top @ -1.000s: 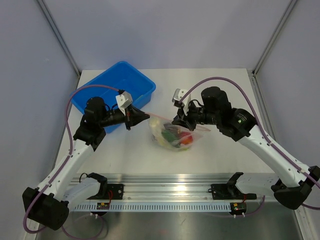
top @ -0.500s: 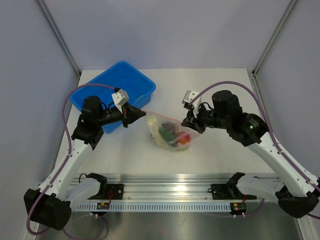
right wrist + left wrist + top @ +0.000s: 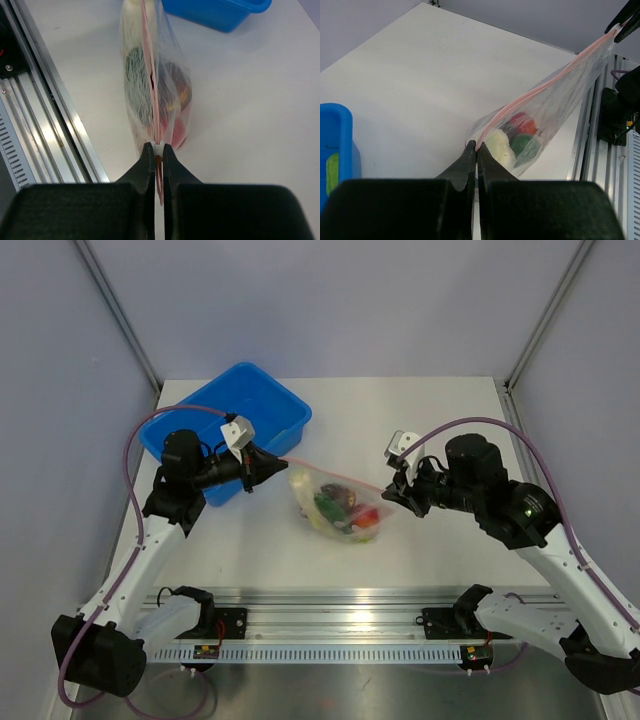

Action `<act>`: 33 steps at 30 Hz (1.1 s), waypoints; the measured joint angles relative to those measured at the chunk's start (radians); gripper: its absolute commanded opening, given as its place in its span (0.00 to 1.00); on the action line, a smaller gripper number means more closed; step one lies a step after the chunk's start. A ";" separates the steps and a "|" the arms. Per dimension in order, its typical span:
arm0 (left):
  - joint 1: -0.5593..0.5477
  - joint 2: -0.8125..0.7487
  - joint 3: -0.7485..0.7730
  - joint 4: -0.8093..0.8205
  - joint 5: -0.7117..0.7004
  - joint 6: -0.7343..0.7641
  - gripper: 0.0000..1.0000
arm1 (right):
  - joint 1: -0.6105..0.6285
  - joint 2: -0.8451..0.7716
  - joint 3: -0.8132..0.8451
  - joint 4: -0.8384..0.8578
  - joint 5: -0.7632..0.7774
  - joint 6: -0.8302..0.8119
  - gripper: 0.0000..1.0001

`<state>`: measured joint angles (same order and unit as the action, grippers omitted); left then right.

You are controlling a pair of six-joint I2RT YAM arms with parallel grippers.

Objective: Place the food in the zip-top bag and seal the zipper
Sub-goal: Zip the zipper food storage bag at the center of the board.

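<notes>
The zip-top bag (image 3: 342,510) hangs stretched between both grippers just above the table. Through the clear plastic the food shows: a red fruit (image 3: 522,121), a green piece (image 3: 521,143), a pale yellow one (image 3: 496,143) and a maroon one (image 3: 176,76). The pink-red zipper (image 3: 546,84) runs taut along the top edge. My left gripper (image 3: 477,147) is shut on the zipper's left end (image 3: 286,465). My right gripper (image 3: 156,147) is shut on the zipper's small white slider, at the bag's right end (image 3: 389,492).
The blue bin (image 3: 238,408) stands at the back left, just behind my left gripper, with a green piece (image 3: 332,172) inside it. A metal rail (image 3: 350,625) runs along the near table edge, close under the bag.
My right gripper has slid to the right along the zipper, from near the bag's middle to its right end. The left gripper has pulled slightly left, keeping the strip taut.
</notes>
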<state>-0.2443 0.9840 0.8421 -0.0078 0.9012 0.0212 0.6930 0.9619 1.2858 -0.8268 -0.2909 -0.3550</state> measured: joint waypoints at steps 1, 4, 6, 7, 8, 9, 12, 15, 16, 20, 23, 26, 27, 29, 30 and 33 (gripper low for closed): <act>0.002 0.000 0.000 -0.001 0.000 0.001 0.00 | 0.000 -0.008 0.000 -0.010 0.007 0.000 0.00; 0.006 0.001 0.000 -0.002 0.002 0.004 0.00 | 0.000 -0.034 -0.003 -0.032 0.028 0.000 0.00; 0.007 0.003 0.000 -0.003 0.003 0.005 0.00 | 0.000 -0.055 -0.008 -0.045 0.046 0.001 0.00; 0.008 0.005 0.000 -0.003 0.004 0.006 0.00 | 0.000 -0.064 -0.010 -0.051 0.051 0.002 0.00; 0.010 0.006 0.001 -0.003 0.004 0.006 0.00 | -0.001 -0.075 -0.012 -0.060 0.064 0.003 0.00; 0.010 0.008 0.001 -0.005 0.006 0.006 0.00 | -0.001 -0.087 -0.014 -0.066 0.070 0.005 0.00; 0.010 0.009 0.001 -0.009 0.026 0.006 0.00 | -0.001 -0.109 -0.016 -0.072 0.083 0.011 0.00; 0.008 0.011 0.001 -0.012 0.043 0.006 0.00 | -0.001 -0.125 -0.018 -0.079 0.093 0.019 0.00; 0.007 0.013 0.001 -0.012 0.048 0.005 0.00 | -0.001 -0.131 -0.019 -0.082 0.093 0.021 0.00; 0.006 0.014 0.003 -0.012 0.058 0.005 0.00 | -0.001 -0.150 -0.029 -0.092 0.099 0.030 0.00; 0.006 0.018 0.006 -0.012 0.059 0.004 0.00 | -0.001 -0.150 -0.030 -0.099 0.107 0.044 0.40; 0.013 0.023 0.007 -0.013 0.049 0.004 0.00 | -0.002 -0.130 -0.030 -0.115 0.138 0.059 0.81; 0.018 0.024 0.007 -0.012 0.044 0.004 0.00 | -0.003 -0.122 -0.029 -0.123 0.145 0.062 0.85; 0.025 0.026 0.007 -0.013 0.037 0.004 0.00 | -0.005 -0.109 -0.029 -0.132 0.153 0.061 0.88; 0.027 0.026 0.007 -0.013 0.036 0.004 0.00 | -0.005 -0.101 -0.029 -0.133 0.155 0.060 0.91; 0.027 0.026 0.007 -0.013 0.033 0.004 0.00 | -0.006 -0.093 -0.028 -0.132 0.163 0.060 0.92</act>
<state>-0.2173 1.0103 0.8494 -0.0204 0.9344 0.0250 0.6872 0.8692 1.2579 -0.9588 -0.1280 -0.2951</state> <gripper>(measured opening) 0.002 0.914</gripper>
